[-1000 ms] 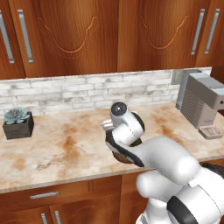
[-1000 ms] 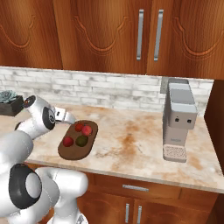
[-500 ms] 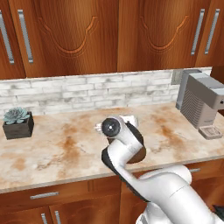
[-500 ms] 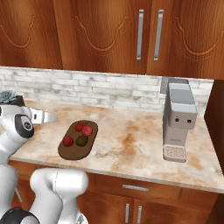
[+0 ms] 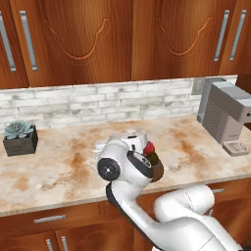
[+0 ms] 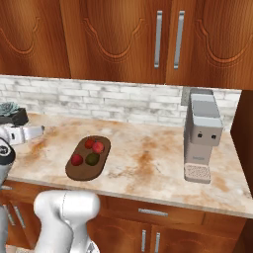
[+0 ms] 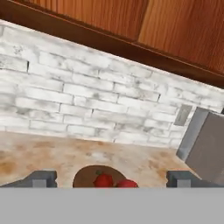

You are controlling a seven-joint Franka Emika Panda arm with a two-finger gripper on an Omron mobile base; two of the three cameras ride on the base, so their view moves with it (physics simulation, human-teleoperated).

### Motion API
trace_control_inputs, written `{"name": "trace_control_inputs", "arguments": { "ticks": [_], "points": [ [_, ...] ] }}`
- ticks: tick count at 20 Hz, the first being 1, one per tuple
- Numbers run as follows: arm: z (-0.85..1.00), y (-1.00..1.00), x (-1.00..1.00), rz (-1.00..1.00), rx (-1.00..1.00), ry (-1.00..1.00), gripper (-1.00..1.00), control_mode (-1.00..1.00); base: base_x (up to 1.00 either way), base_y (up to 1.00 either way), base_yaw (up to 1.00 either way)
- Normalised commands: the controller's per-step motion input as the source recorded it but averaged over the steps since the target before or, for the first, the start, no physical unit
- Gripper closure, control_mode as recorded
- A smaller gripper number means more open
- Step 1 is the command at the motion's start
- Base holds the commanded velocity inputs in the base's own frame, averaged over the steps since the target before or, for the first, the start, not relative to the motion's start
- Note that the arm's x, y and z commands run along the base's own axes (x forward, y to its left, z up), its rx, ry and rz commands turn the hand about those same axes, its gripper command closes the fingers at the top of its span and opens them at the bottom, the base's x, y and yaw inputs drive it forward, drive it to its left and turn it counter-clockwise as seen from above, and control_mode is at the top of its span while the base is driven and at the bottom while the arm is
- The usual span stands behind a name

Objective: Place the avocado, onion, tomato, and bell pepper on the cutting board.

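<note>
1. Dark wooden cabinets (image 6: pixel 123 39) hang over a pale brick wall (image 6: pixel 99 101) and a marbled beige tabletop (image 6: pixel 148 163).
2. A grey coffee machine (image 6: pixel 202 136) stands at the tabletop's right end, well apart from the board.
3. The cutting board (image 6: pixel 74 172) lies near the front edge, carrying three red items and the avocado (image 6: pixel 92 158).
4. A potted succulent (image 5: pixel 20 138) sits far left.
5. The fingers (image 7: pixel 46 178) stand wide apart, holding nothing.
</note>
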Motion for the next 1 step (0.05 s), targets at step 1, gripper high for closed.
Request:
{"name": "trace_control_inputs", "arguments": {
  "ticks": [1],
  "points": [
    [0.33, 0.61, -0.20, 0.00, -0.14, -0.11, -1.00, -1.00, 0.00, 0.00, 0.00]
  ]
}}
